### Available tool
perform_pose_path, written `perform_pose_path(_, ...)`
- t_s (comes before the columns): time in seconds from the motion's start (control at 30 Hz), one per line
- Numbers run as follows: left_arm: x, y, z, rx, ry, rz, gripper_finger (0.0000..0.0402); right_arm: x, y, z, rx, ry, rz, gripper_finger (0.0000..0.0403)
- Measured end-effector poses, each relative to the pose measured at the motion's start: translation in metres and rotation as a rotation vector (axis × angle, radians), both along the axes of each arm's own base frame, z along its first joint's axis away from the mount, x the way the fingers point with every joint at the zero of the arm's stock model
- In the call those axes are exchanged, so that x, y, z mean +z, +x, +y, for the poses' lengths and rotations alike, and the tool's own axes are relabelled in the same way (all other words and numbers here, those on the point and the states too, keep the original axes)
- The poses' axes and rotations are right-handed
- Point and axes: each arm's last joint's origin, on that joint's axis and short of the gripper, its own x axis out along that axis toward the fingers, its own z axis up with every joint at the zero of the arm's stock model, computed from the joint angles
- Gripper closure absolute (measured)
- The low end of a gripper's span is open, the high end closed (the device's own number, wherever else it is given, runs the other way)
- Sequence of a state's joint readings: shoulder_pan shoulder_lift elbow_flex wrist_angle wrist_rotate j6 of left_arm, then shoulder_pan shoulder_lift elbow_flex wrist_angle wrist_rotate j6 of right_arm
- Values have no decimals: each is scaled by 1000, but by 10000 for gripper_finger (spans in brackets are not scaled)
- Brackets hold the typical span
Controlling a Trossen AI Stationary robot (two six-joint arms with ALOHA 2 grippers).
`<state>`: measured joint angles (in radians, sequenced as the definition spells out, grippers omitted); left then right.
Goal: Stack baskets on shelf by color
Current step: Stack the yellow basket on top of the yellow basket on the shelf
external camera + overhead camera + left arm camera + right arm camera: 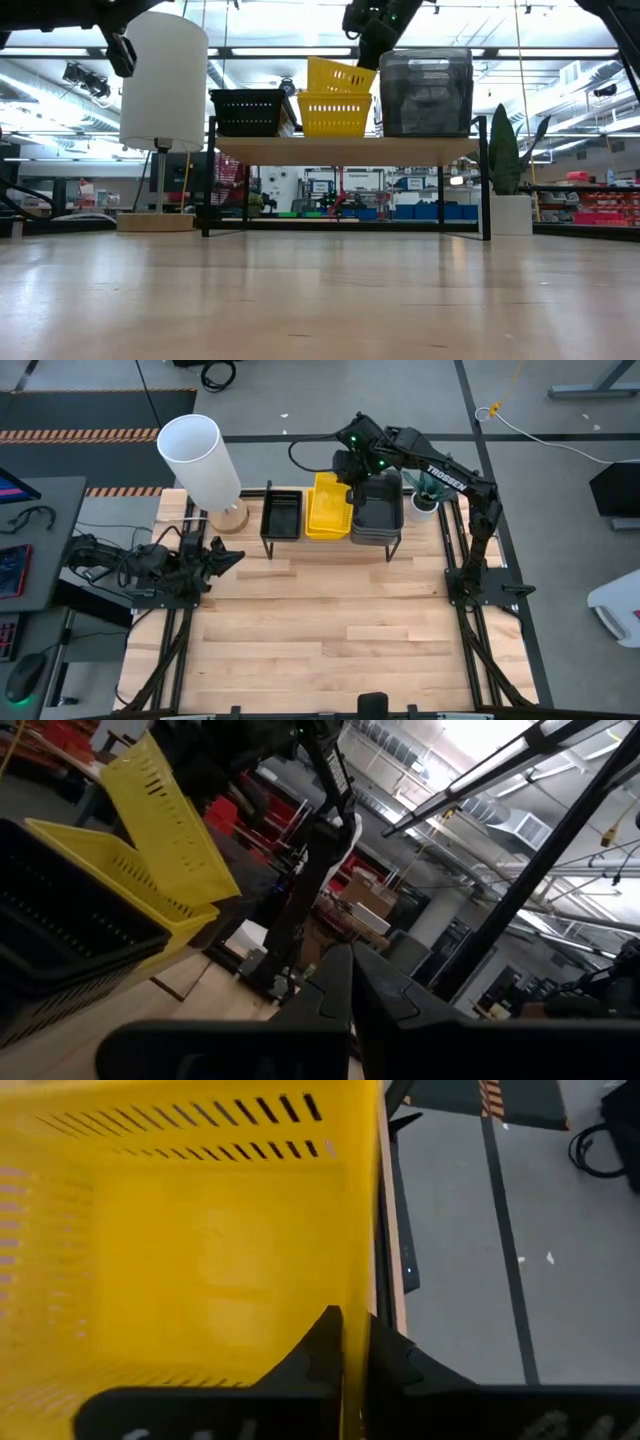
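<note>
- Nearest, along the tabletop's [330,630] left edge, the left gripper [222,557] waits raised and away from the work; its own wrist view shows its jaws clenched on nothing.
- At the tabletop's far edge stands the shelf [345,149], and every basket in sight is already on it: the black baskets [281,514] toward its left end, the yellow baskets [333,113] in the middle, the grey baskets [425,92] at its right end.
- The right gripper [352,465] is over the shelf's far edge, its jaws grasping the wall of the top yellow basket [180,1230].
- Judged from this, sorting by color is nearly done. What seems left is seating that yellow basket flat in its stack and letting go.
- The left wrist view shows it plainly: the top yellow basket sits tilted in the one below, not nested level.
- The high view alone shows no basket lying on the tabletop itself.
- The right wrist view shows the grip on the wall.
</note>
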<state>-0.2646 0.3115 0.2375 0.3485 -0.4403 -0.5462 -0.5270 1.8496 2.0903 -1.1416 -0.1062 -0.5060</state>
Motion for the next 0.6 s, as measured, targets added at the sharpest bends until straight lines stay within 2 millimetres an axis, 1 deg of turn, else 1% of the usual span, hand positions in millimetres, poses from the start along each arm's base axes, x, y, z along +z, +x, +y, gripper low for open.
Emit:
perform_pose_path(0.2,1,0,0,11,-6,-10,398,0,-1,-2,20,-9,2,328)
perform_pose_path(0.33,2,-1,1,11,-11,-25,398,0,-5,-8,8,18,-18,295)
perform_pose_path(0.47,4,-1,1,13,-10,-40,398,1,-9,-16,-37,47,-40,285)
perform_pose_path(0.6,4,-1,1,16,-12,-40,398,4,-12,-28,-117,134,-132,286)
